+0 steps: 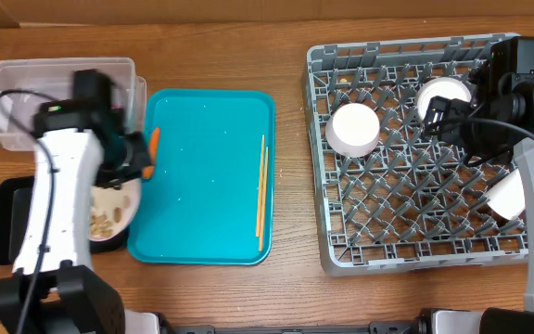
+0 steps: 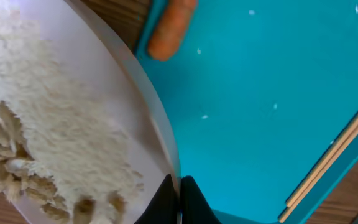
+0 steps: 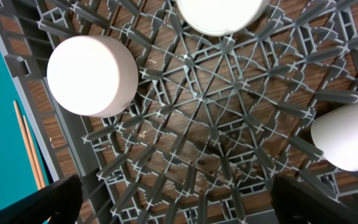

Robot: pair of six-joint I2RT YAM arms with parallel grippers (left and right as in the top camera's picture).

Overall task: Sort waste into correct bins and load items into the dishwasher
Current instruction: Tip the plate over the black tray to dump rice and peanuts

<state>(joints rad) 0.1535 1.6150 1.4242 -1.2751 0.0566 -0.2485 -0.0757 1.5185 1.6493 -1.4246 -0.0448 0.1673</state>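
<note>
The left fingers (image 2: pixel 165 200) are pinched onto the rim of a white bowl (image 2: pixel 132 87), one dark tip on each side of the thin edge. The bowl holds a mound of fluffy white rice (image 2: pixel 48 106), with ridged tan nut pieces (image 2: pixel 5 158) heaped along its lower side. From overhead it sits just off the left edge of the teal tray (image 2: pixel 260 93), partly over the black tray (image 1: pixel 12 223); it is raised, not resting there. A small orange carrot (image 2: pixel 171 28), blurred, lies just inside the teal tray's left rim. A pair of pale wooden chopsticks (image 2: pixel 334 152) lies side by side near the tray's right edge. The clear tub (image 1: pixel 26 79) stands at the back left of the wooden worktop (image 1: pixel 286 278).

The right fingers (image 3: pixel 48 202) are spread wide over the grey dish rack (image 3: pixel 216 143), gripping nothing. Three white pieces of crockery stand among its pegs: a cup (image 3: pixel 92 74) upside down, a round piece (image 3: pixel 222 15) behind it, and another (image 3: pixel 347 140) to the right.
</note>
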